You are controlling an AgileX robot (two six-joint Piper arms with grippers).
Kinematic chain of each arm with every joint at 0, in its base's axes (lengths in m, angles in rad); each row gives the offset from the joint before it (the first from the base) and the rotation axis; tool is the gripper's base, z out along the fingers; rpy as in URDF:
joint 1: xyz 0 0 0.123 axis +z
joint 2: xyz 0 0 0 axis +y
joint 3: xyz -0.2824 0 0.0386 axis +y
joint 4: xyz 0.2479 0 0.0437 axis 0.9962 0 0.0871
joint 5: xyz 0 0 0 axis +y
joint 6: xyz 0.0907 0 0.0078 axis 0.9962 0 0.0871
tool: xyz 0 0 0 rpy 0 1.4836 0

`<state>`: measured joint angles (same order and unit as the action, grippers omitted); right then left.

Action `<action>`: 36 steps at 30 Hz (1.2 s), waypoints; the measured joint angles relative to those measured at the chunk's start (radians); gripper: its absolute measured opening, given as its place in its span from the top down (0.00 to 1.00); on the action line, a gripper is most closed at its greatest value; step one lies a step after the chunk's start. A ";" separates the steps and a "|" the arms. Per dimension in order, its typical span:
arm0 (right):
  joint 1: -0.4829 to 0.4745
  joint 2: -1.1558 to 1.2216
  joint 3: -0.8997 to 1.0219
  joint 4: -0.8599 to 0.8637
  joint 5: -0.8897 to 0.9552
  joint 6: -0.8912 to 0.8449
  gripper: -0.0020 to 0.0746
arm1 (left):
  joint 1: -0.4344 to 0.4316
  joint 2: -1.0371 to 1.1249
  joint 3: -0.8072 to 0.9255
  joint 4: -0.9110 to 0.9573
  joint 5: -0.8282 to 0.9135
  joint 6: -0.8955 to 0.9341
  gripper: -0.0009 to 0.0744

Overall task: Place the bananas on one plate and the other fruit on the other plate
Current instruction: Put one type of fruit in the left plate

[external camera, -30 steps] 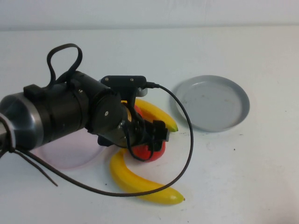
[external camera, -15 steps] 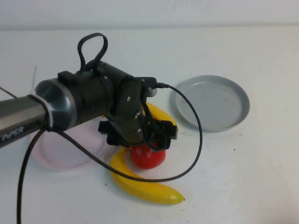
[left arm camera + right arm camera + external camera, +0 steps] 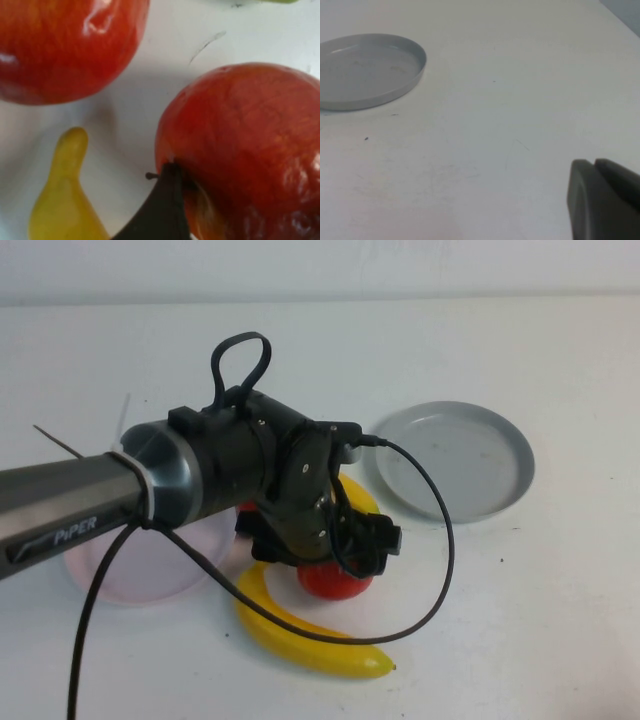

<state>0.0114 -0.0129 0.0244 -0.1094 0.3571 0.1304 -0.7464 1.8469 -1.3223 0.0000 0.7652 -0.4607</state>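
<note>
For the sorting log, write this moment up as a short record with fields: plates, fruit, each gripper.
grey plate: nothing on it
pink plate: partly behind the left arm, visible part bare
bananas: one on the table in front; one mostly under the arm
apples: near one; second one; both on the table
left gripper: open, over the near apple
right gripper: shut, parked apart from the fruit

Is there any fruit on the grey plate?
No, the grey plate is bare; the front banana lies on the table.
</note>
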 joint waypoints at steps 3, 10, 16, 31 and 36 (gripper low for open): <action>0.000 0.000 0.000 0.000 0.000 0.000 0.99 | 0.000 0.002 0.000 0.030 -0.004 0.017 0.14; 0.000 0.000 0.000 0.000 0.000 0.000 0.99 | 0.000 0.004 -0.002 0.059 -0.006 0.077 0.29; 0.000 0.000 0.000 0.000 0.000 0.000 0.99 | 0.000 0.004 -0.002 0.061 0.003 0.122 0.29; 0.000 0.000 0.000 0.000 0.000 0.000 0.99 | 0.000 -0.120 0.000 0.095 0.145 0.153 0.29; 0.000 0.000 0.000 0.000 0.000 0.000 0.99 | 0.072 -0.212 0.000 0.144 0.198 0.199 0.29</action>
<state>0.0114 -0.0129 0.0244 -0.1094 0.3571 0.1304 -0.6746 1.6348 -1.3224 0.1437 0.9634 -0.2621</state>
